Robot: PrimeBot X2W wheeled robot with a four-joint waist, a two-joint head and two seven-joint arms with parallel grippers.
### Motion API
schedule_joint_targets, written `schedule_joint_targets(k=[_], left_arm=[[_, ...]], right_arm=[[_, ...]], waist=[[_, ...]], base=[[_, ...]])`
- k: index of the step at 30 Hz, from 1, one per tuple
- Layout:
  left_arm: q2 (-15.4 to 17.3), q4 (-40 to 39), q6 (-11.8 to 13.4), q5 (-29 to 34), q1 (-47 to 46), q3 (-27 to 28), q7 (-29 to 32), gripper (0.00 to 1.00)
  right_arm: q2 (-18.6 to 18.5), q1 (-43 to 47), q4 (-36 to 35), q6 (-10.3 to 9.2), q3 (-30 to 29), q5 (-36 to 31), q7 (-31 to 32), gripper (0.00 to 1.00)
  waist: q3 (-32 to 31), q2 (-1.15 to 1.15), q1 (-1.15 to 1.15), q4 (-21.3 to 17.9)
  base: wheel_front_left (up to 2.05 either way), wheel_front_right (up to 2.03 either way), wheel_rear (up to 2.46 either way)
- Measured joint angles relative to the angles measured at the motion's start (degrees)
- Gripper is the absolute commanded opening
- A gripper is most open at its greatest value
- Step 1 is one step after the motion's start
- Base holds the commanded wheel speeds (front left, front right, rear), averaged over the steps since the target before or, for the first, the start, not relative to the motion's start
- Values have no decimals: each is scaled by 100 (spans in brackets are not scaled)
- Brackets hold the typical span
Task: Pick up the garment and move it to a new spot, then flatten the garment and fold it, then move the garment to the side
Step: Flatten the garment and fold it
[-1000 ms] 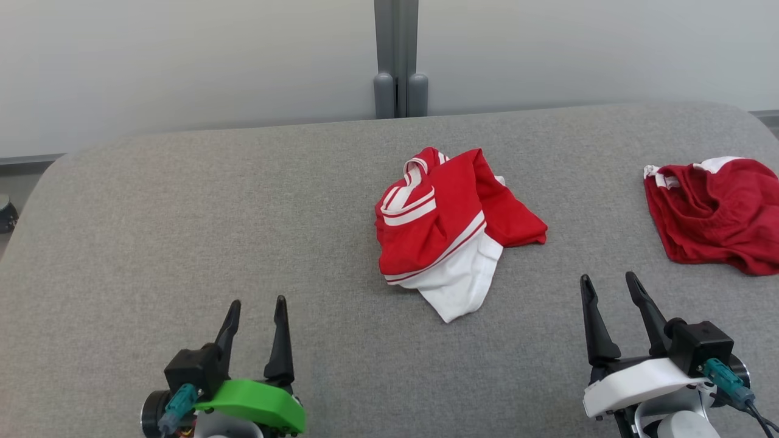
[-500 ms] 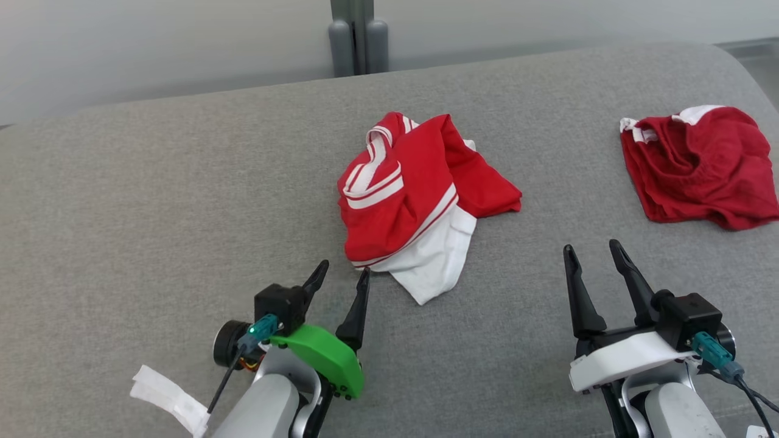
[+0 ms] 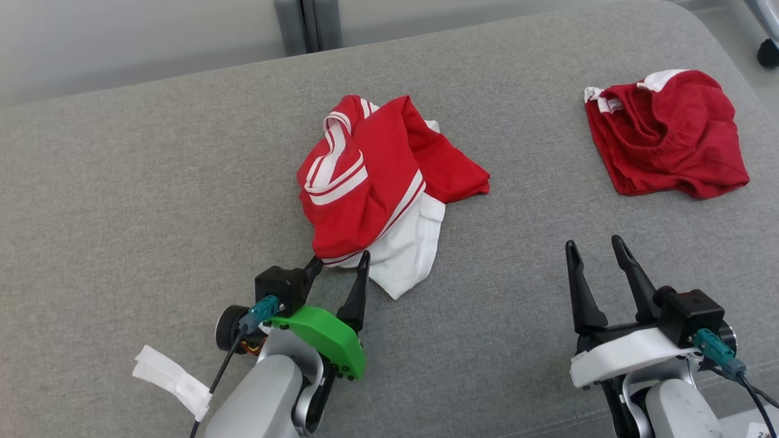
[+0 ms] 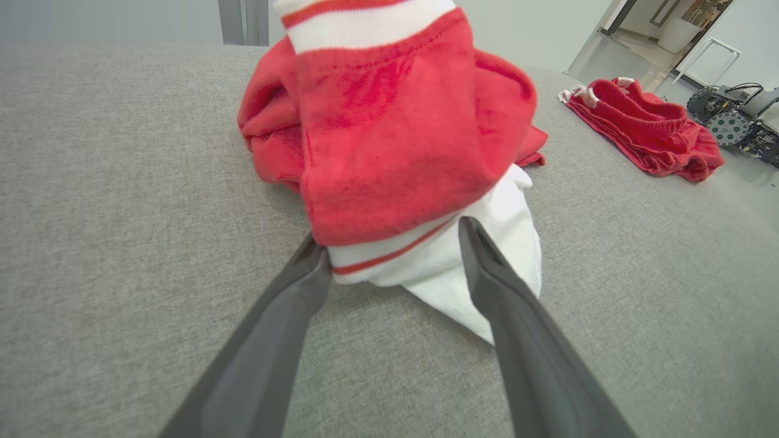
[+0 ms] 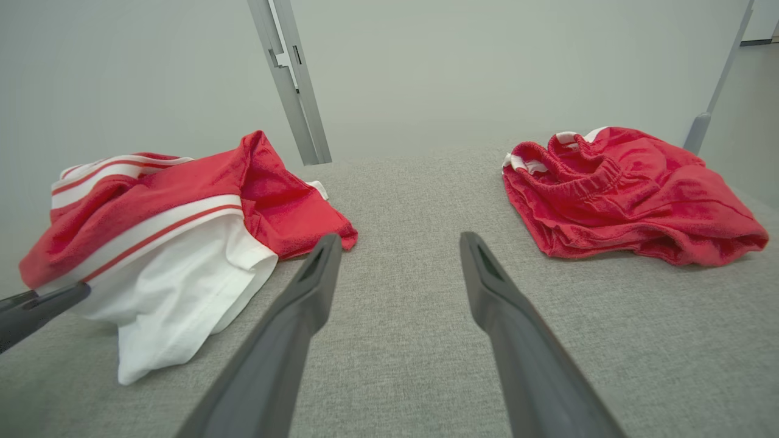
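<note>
Picking up is the step in hand: the open left gripper [image 3: 341,260] has between its fingertips the near hem of the crumpled bright red, white-sleeved T-shirt [image 3: 377,182] lying mid-way on the grey fabric surface [image 3: 122,213], so it probably needs to close next, while the right gripper [image 3: 593,242] is open and well apart.

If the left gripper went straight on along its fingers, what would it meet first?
The garment. The left gripper stands open, fingers either side of its white striped hem; contact likely almost at once, depth unclear.
</note>
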Motion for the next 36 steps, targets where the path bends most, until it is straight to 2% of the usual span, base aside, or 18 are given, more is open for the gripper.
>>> schedule_joint_targets(k=[8, 9, 10, 13, 14, 19, 24, 29, 36], left_arm=[[2, -961, 96, 145, 301, 35, -26, 100], [1, -1083, 103, 186, 365, 53, -26, 97], [-1, -1161, 104, 203, 405, 62, -26, 86], [-1, -1290, 125, 222, 502, 77, -35, 11], [0, -1272, 127, 229, 503, 75, -35, 0], [2, -1074, 97, 321, 361, 46, -35, 0], [-1, -1421, 157, 385, 41, 291, -34, 0], [107, -1925, 326, 572, -86, 1089, -35, 0], [731, -1836, 488, 578, -23, 2205, -35, 0]], right_arm=[[1, 13, 21, 0, 47, 9, 0, 100], [1, 19, 24, 0, 51, 9, 0, 100], [1, 26, 26, 0, 54, 9, 0, 100], [1, 55, 33, 0, 70, 9, 0, 100], [1, 66, 36, 0, 75, 9, 0, 100], [1, 73, 44, 0, 94, 9, 0, 100], [2, 74, 41, 0, 8, 4, 0, 100], [0, 91, 48, 0, -75, -4, 0, 100], [2, 84, 64, 0, -48, -3, 0, 100]], waist=[[-141, 0, 0, 98], [-158, 0, 0, 104], [-172, 0, 0, 108], [-212, 0, 0, 109], [-218, 0, 0, 106], [-224, 0, 0, 78], [-221, 0, 0, 128], [-256, 0, 0, 269], [-284, 0, 0, 456]], base=[[0, 0, 0], [0, 0, 0], [0, 0, 0], [0, 0, 0], [0, 0, 0], [0, 0, 0], [0, 0, 0], [0, 0, 0], [0, 0, 0]])
